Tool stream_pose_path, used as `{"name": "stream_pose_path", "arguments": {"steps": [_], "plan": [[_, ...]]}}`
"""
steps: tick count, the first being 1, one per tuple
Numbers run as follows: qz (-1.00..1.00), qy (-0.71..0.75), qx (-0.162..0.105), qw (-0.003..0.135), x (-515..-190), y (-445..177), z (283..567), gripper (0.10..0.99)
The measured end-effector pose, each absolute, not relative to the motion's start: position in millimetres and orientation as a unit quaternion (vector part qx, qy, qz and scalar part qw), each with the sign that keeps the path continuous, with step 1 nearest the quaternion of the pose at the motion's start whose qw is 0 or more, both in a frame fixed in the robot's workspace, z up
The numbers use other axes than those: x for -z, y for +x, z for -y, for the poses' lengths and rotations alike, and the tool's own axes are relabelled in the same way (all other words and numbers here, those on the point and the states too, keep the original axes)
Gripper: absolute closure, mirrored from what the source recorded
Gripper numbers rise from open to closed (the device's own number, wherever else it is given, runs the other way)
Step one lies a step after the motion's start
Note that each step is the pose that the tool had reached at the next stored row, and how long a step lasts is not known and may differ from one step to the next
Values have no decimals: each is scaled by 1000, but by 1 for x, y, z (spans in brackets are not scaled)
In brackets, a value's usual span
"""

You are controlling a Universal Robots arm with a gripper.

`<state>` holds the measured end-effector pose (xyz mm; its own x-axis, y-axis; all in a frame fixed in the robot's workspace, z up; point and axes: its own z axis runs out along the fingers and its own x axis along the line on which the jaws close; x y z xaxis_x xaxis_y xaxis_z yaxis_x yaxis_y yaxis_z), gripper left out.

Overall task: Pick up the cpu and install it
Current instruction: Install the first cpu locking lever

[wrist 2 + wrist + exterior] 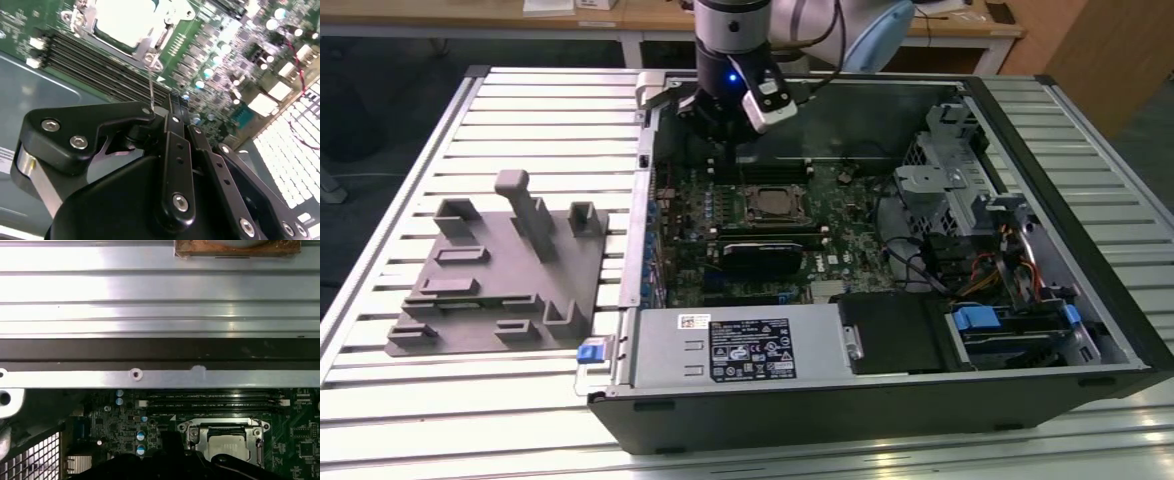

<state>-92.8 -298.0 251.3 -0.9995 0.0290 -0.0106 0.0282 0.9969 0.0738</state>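
Exterior view: cpu (775,203) flat in socket on motherboard (834,262), inside open case (1067,215).
Cpu axis: square, no long side; shiny metal top faces up, edges in line w/ board edges.
Cpu look: pale silver lid, bright in second wrist view (127,20); metal frame (226,428) around it in first wrist view.
Gripper (720,150): black, above board near cpu, apart from it.
Fingers: shut, hold nothing.
Tray (500,275): grey plastic, on slatted table (520,110).
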Motion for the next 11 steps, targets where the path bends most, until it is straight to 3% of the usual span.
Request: {"name": "stream_pose_path", "arguments": {"steps": [11], "plan": [[-999, 14, -37, 6, -251, -63, 298, 980]]}}
